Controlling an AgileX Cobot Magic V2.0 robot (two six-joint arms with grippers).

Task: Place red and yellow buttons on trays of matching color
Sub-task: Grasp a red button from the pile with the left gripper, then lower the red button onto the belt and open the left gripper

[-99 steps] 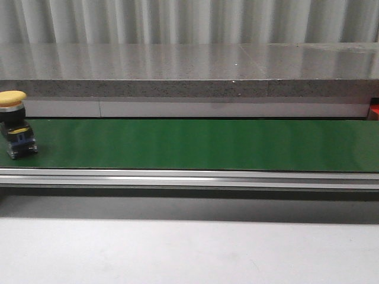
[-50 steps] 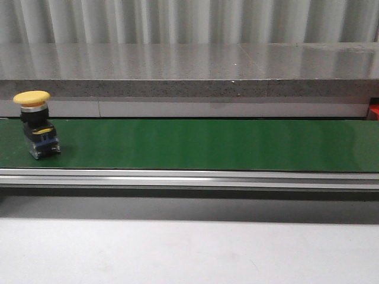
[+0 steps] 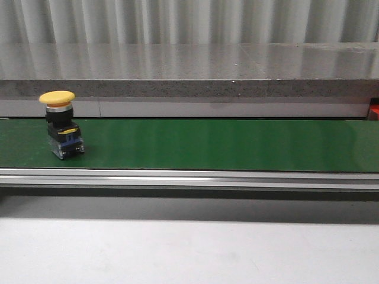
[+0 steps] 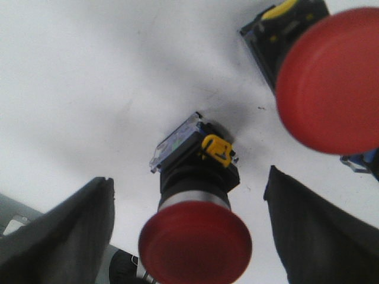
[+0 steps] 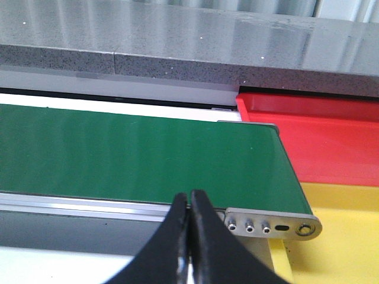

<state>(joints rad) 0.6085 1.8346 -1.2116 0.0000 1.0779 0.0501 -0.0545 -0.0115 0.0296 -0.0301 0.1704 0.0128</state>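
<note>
A yellow button (image 3: 61, 125) stands upright on the green belt (image 3: 225, 145) near its left end in the front view. In the left wrist view a red button (image 4: 196, 223) stands on a white surface between the spread fingers of my left gripper (image 4: 189, 236), which touch nothing. A second red button (image 4: 328, 77) stands beside it, farther off. My right gripper (image 5: 190, 204) is shut and empty, in front of the belt's right end (image 5: 148, 157). The red tray (image 5: 320, 139) and the yellow tray (image 5: 349, 236) lie just past that end.
A grey stone ledge (image 3: 189, 71) runs behind the belt, with a corrugated wall above it. An aluminium rail (image 3: 189, 177) edges the belt's near side. White tabletop (image 3: 189, 251) lies in front. A red sliver (image 3: 374, 111) shows at the far right.
The yellow button has travelled to the right along the belt, from the left edge of the front view to a spot further in. My left gripper has moved down.
</note>
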